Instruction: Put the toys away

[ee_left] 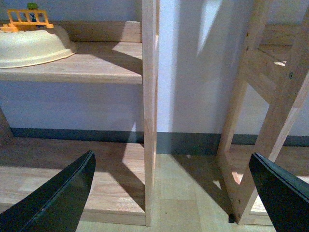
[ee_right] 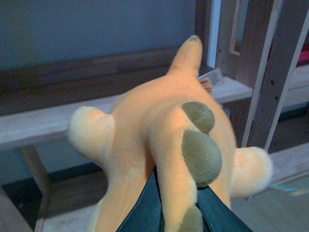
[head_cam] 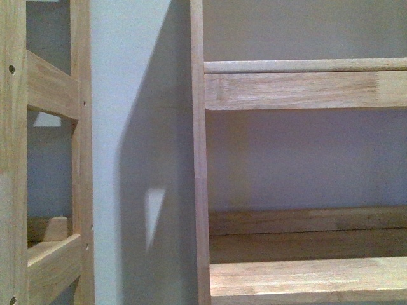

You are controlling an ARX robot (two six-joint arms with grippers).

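Right claw grips the plush toy before a wooden shelf edge; left claw gapes wide.

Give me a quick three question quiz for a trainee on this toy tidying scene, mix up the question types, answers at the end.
1. True or false: the right gripper is shut on the orange-yellow plush animal with olive spots.
2. Multiple choice: in the left wrist view, the cream plastic tray holding an orange toy fence sits on
A. the floor
B. a light wooden shelf board
C. a pink tub
3. Fill in: the black fingers of the left gripper stand wide ____, with nothing between them.

Key: 1 true; 2 B; 3 open.
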